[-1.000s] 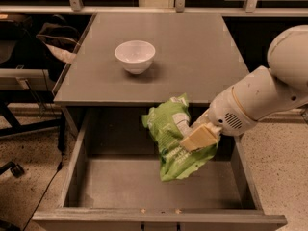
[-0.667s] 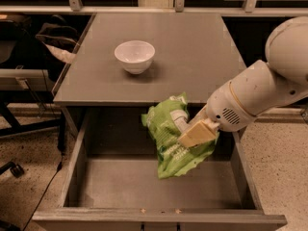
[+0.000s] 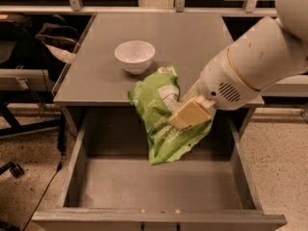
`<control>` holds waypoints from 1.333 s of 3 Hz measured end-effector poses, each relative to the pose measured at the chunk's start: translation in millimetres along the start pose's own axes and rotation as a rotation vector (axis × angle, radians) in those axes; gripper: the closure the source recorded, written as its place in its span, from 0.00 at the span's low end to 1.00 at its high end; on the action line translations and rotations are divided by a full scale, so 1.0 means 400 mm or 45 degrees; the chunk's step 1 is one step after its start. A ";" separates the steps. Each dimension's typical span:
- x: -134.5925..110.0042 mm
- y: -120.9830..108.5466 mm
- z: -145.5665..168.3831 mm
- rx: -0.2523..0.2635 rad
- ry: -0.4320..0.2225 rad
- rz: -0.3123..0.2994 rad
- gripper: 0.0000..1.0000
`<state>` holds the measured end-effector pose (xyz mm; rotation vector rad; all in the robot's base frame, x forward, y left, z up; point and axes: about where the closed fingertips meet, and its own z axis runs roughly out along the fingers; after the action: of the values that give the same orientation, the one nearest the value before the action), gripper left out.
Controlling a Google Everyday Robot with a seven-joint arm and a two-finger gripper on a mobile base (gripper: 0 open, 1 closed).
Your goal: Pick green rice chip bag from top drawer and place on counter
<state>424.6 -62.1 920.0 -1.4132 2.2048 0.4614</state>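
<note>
The green rice chip bag (image 3: pixel 161 114) hangs in the air, held by my gripper (image 3: pixel 188 113), whose tan fingers are shut on its right side. The bag is lifted above the open top drawer (image 3: pixel 159 184), and its upper part overlaps the front edge of the counter (image 3: pixel 159 37). The bag's lower end dangles over the drawer's grey floor. My white arm reaches in from the upper right.
A white bowl (image 3: pixel 135 56) stands on the counter just behind and left of the bag. Dark chairs and clutter (image 3: pixel 43 37) are on the left of the cabinet. Speckled floor lies on both sides of the drawer.
The gripper has risen with the bag, lifting it out of the drawer and back toward the counter's front edge. The bowl has not moved.
</note>
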 end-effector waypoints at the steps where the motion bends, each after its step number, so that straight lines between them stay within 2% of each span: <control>1: -0.060 0.011 -0.063 0.095 -0.010 -0.042 1.00; 2: -0.088 -0.022 -0.100 0.216 -0.045 -0.004 1.00; 3: -0.086 -0.093 -0.094 0.268 -0.083 0.050 1.00; 4: -0.086 -0.093 -0.094 0.268 -0.083 0.050 1.00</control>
<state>462.8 -71.1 969.5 -1.2294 2.1614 0.2749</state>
